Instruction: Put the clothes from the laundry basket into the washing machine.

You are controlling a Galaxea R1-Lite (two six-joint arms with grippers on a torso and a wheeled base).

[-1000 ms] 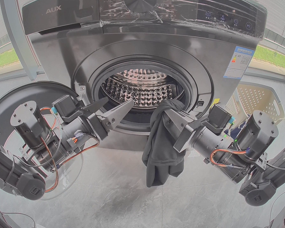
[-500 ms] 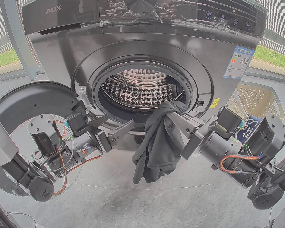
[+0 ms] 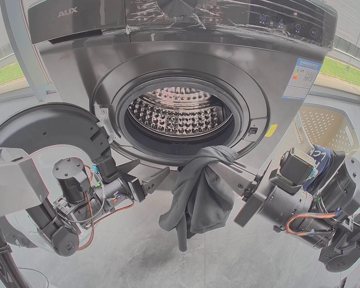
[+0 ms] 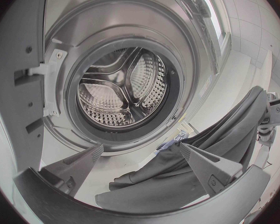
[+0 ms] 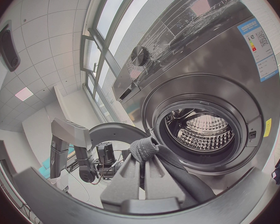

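The right gripper (image 3: pixel 219 161), clamped on the dark garment (image 3: pixel 204 199), has drawn back from the washing machine (image 3: pixel 180 57) opening to lower centre, the cloth hanging outside the drum. The left gripper (image 3: pixel 153 169), fingers apart, has retreated to the lower left.

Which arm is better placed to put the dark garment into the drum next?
Right. The right gripper is shut on the dark garment near the lower rim of the drum; the left gripper is open and empty.
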